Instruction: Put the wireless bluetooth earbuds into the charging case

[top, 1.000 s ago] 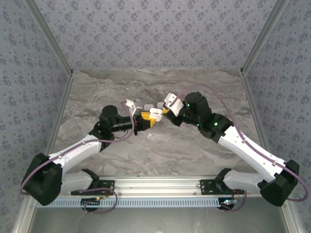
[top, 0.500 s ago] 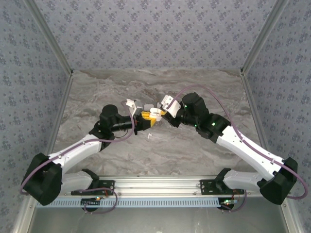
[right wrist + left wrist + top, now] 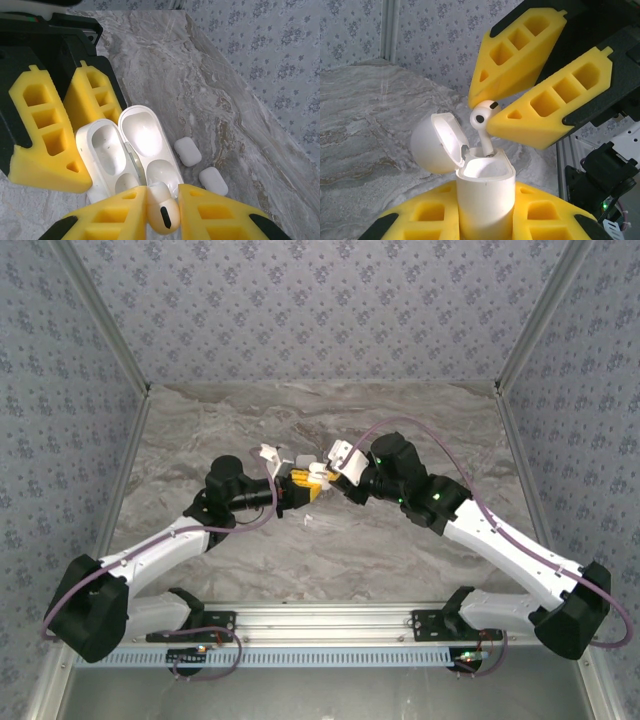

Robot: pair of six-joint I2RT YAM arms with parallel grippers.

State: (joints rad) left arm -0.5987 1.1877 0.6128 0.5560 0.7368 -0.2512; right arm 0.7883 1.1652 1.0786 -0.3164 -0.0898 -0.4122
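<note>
My left gripper (image 3: 485,202) is shut on the white charging case (image 3: 485,197), holding it upright with its lid (image 3: 432,145) swung open to the left. My right gripper (image 3: 162,202) is shut on a white earbud (image 3: 162,212), pinched between its yellow fingers (image 3: 552,110). The earbud (image 3: 481,120) hangs tilted over the case, and its stem tip reaches just inside the far side of the opening. From the right wrist the open case (image 3: 102,142) lies directly beneath the earbud. In the top view both grippers (image 3: 305,485) (image 3: 328,470) meet at mid-table.
Two small closed white cases (image 3: 187,151) (image 3: 213,180) lie on the marble table (image 3: 165,65) just beyond the open case. A small white piece (image 3: 310,520) lies on the table in front of the grippers. Patterned walls enclose the table on three sides.
The right arm has moved left toward the left gripper, bringing the earbud over the open case. The left arm has stayed in place.
</note>
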